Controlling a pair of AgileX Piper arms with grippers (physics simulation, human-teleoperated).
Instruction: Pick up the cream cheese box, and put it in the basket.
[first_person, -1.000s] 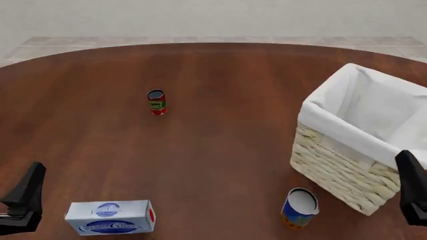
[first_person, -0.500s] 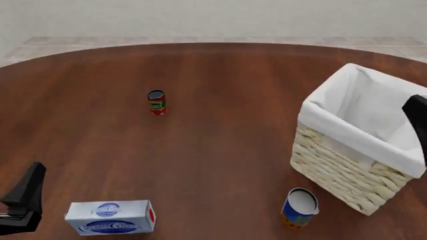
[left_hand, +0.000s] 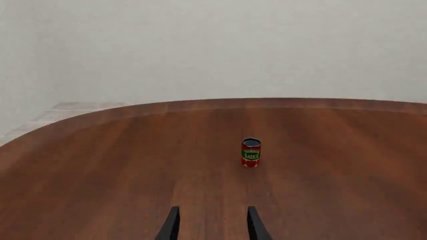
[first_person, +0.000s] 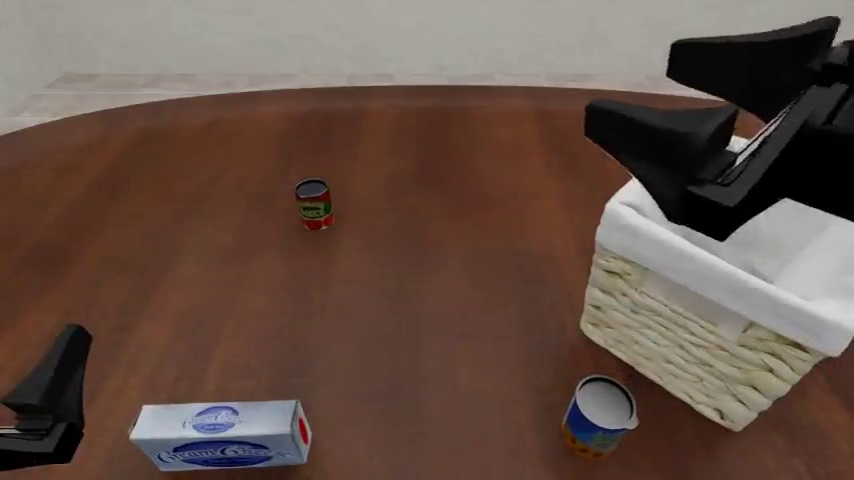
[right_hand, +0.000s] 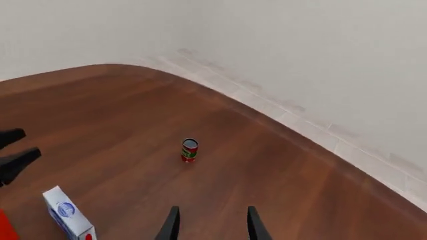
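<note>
The cream cheese box (first_person: 220, 434), a white carton with blue oval logos and a red end panel, lies flat near the table's front left edge. It also shows in the right wrist view (right_hand: 69, 218). The basket (first_person: 681, 340), wicker with a white liner, stands at the right. My left gripper (first_person: 51, 392) is open and empty, low at the front left, just left of the box; its fingers (left_hand: 171, 226) show a clear gap. My right gripper (first_person: 630, 88) is open and empty, high above the basket's far left corner, pointing left across the table.
A small red can (first_person: 314, 204) stands upright at the table's middle left, also in the left wrist view (left_hand: 251, 152) and the right wrist view (right_hand: 189, 150). A blue-and-orange can (first_person: 598, 415) stands just in front of the basket's near left corner.
My right arm has risen from the front right edge, up past the basket, to high at the upper right. The left arm, box, cans and basket have not moved.
</note>
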